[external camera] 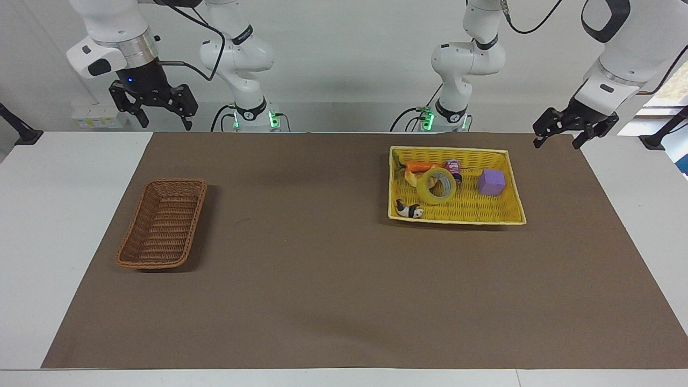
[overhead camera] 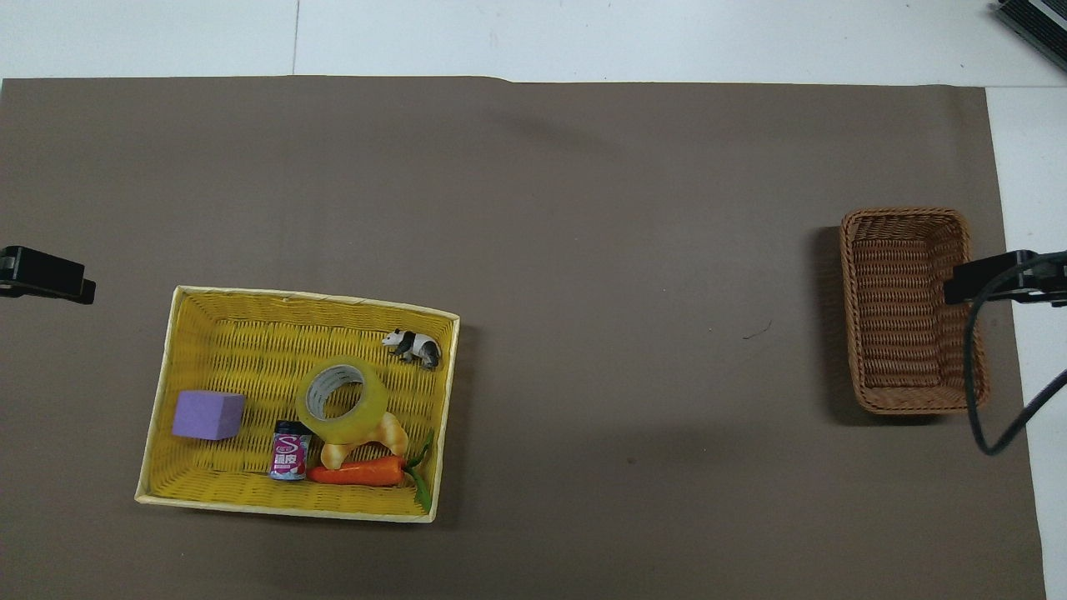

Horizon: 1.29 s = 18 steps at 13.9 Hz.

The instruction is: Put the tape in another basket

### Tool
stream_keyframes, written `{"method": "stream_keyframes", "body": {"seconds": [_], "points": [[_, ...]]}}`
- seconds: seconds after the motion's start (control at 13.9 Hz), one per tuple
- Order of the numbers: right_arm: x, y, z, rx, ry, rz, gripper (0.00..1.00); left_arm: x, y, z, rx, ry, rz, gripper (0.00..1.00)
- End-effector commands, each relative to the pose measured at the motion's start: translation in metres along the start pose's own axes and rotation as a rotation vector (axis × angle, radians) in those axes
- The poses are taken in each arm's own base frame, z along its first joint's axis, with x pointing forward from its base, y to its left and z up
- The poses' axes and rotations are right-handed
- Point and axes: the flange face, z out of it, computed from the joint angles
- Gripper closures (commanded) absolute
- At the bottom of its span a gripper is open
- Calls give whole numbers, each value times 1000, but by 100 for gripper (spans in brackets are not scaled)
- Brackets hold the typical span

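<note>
Tabletop first: a white table (external camera: 64, 226) under a brown mat (external camera: 333, 279), with pale wall at the robots' end and little else in the room to note. On the mat, the yellow basket (external camera: 516, 188) lies toward the left arm's end, just below and inward of the left gripper (external camera: 575, 135), which hangs in the air over the mat's corner, its fingers apart and holding nothing. The brown wicker basket (external camera: 161, 224) lies toward the right arm's end, below the right gripper (external camera: 156, 110), which waits raised with its fingers likewise spread and empty.

Inside the yellow basket the tape (external camera: 438, 185) rests tilted, propped against a croissant toy (overhead camera: 367, 442), its open core facing up and away from the robots. A purple block (external camera: 492, 181) lies between the tape and the left gripper; a small can (overhead camera: 289, 450), a toy carrot (overhead camera: 358, 473) and a panda figure (external camera: 409, 209) crowd round it.

The left arm looks the nearer one, so I judge it should reach inward and down, past the block, to the roll. The two baskets are well apart, so a carry across the mat or a handover seems likely.
</note>
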Motion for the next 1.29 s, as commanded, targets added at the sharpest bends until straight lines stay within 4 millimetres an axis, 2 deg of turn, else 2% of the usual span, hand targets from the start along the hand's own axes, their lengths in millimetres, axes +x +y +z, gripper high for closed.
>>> {"method": "stream_keyframes", "body": {"seconds": [0.0,0.79,1.08,1.22], "points": [[-9,5,8,22,-10,-10,0,-6,5,0,-4,-18,9,0],[-9,7,9,21,-10,-4,0,-9,-7,0,-6,-26,-54,0],[-9,7,9,22,-10,-5,0,-9,4,13,-5,-27,-87,0],[-9,7,9,22,-10,-5,0,-3,13,26,-3,-11,-120,0]]}}
